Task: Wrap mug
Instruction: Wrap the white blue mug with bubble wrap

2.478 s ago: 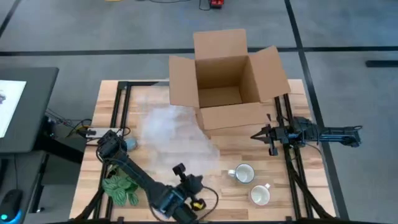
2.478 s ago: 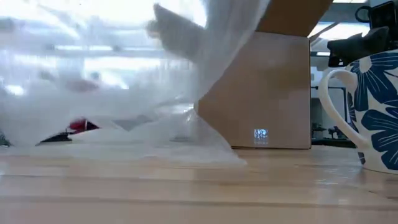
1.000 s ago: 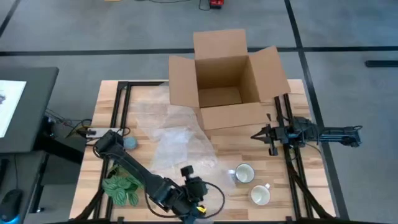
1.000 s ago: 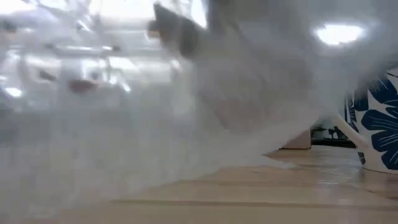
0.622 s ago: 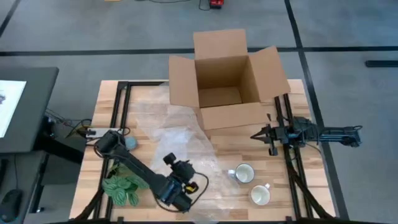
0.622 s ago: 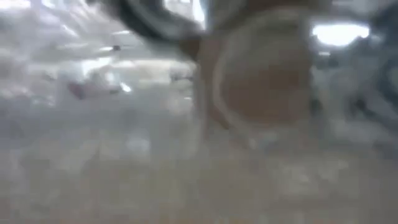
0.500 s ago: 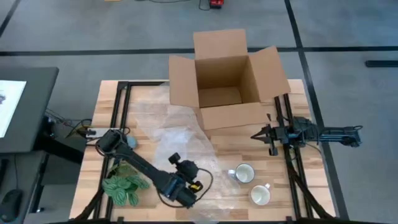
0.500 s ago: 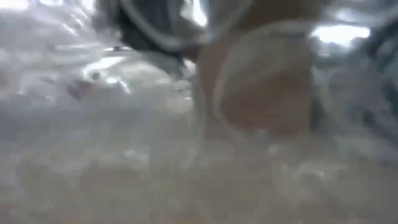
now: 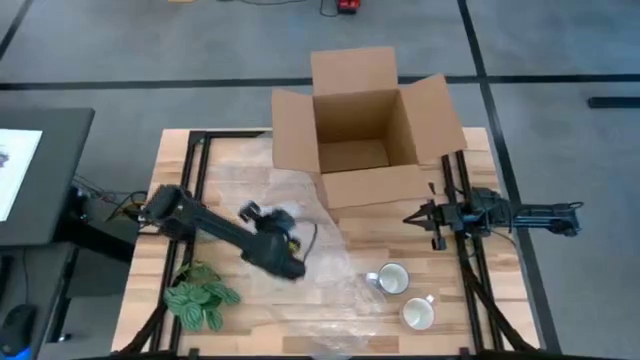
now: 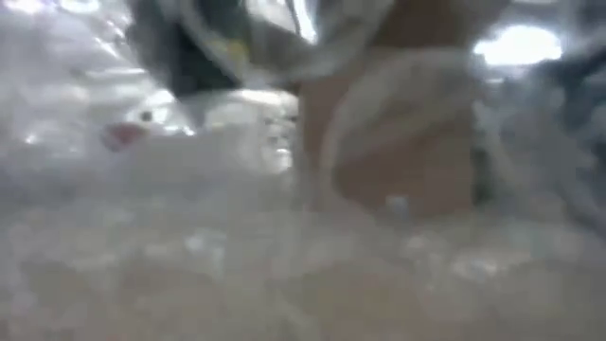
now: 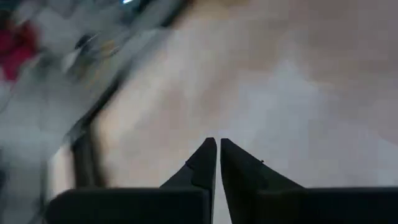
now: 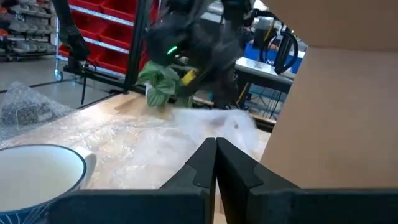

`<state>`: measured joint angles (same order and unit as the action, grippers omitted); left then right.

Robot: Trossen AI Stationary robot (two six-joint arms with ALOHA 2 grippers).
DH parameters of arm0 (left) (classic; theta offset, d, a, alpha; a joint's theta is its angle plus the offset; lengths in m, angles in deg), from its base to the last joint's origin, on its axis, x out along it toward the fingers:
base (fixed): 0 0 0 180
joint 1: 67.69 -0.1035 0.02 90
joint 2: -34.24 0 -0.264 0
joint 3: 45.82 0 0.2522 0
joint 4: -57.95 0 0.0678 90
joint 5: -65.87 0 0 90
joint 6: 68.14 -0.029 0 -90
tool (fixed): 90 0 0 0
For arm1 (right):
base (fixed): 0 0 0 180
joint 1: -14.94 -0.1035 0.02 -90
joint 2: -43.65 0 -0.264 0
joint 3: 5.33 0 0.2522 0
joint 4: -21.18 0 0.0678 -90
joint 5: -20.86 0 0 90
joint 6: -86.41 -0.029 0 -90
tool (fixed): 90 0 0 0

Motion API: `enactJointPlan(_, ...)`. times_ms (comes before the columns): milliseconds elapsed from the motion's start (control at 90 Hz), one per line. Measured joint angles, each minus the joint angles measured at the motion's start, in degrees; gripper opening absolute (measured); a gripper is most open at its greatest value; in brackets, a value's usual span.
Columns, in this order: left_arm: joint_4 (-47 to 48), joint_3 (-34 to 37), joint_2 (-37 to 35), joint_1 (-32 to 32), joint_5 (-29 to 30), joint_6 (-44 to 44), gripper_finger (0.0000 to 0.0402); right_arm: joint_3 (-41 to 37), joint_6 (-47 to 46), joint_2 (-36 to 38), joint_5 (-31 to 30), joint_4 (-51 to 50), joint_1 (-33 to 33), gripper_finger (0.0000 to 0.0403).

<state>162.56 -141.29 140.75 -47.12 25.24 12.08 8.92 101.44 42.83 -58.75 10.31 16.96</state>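
The mug [image 9: 392, 279] sat upright on the counter [image 9: 385, 235] near the front edge on my right-hand side, its mouth open upward and its handle pointing toward the middle of the counter, with a second mug [image 9: 418, 313] just beside it, closer to the front. The bubble wrap [image 9: 300, 240] lay spread across the middle of the counter, and its crumpled front edge reached up to the mug's handle side — whether it touched, I could not tell.

My left pincer [image 9: 288, 262] hovered over that sheet, well away from the mug, so the mug lay off toward my right arm's side, with wrap between us. Its fingers were pressed together; whether a fold of wrap was caught between them I could not tell. My right pincer [image 9: 432, 216] waited by the cardboard box [image 9: 360, 130], fingers also pressed together and holding nothing, behind the mug. I judged the right arm nearer the mug — but the left had the sheet, so the coming move turned on bringing the wrap rightward to the mug.
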Motion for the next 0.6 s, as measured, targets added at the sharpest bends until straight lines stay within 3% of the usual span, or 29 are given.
enactJointPlan(100,-5.45,1.88,-3.94,0.15,3.49,-1.27,0.0001,0.00,-0.07,-0.55,-0.03,0.00,0.00,0.0000)
enactJointPlan(278,-8.49,2.04,-8.01,1.25,4.30,-4.05,0.0000,0.00,-0.07,-1.08,-0.01,-0.12,0.00,0.0000)
enactJointPlan(411,-20.31,2.12,-9.48,2.56,4.10,-12.76,0.0000,0.00,-0.04,-1.10,0.00,-0.15,0.00,0.0000)
enactJointPlan(478,-28.78,2.94,-8.49,2.66,0.91,-20.74,0.0000,0.00,-0.04,-1.09,0.00,-0.15,0.00,0.0000)
enactJointPlan(600,-45.42,6.96,-7.80,1.15,-10.22,-32.74,0.0000,0.00,-0.04,-1.09,0.00,-0.16,0.00,0.0000)
